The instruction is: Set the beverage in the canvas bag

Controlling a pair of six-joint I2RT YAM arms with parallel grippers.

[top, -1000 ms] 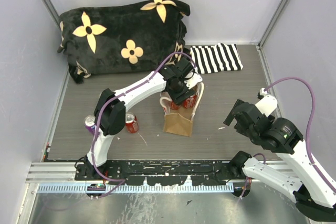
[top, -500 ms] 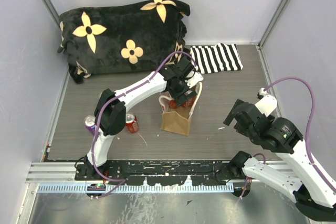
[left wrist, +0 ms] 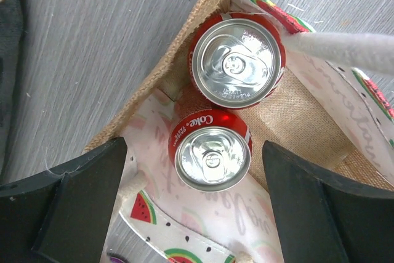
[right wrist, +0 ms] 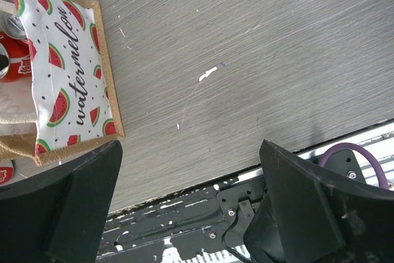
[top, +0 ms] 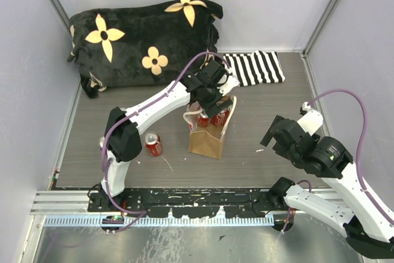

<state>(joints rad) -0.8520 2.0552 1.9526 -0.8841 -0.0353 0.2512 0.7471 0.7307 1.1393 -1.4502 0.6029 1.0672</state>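
The canvas bag (top: 206, 143) stands upright mid-table, tan with cream loop handles (left wrist: 345, 50) and a watermelon-print lining. Two red cola cans stand inside it, one (left wrist: 237, 61) further in and one (left wrist: 212, 155) nearer. My left gripper (top: 212, 104) hovers just above the bag's mouth, open and empty (left wrist: 197, 214), with its jaws spread wide on either side of the nearer can and not touching it. My right gripper (top: 271, 137) is open and empty to the right of the bag, over bare table (right wrist: 191, 207). The bag's printed side (right wrist: 68, 72) shows in the right wrist view.
A third red can (top: 153, 145) stands on the table left of the bag. A purple can (top: 103, 143) stands half hidden behind the left arm. A black flowered blanket (top: 141, 41) and a striped cloth (top: 253, 68) lie at the back.
My left gripper has lifted and drawn back a little from the bag's mouth, and the arm's elbow has shifted left. Both cans stay in the bag. The right arm has barely moved.
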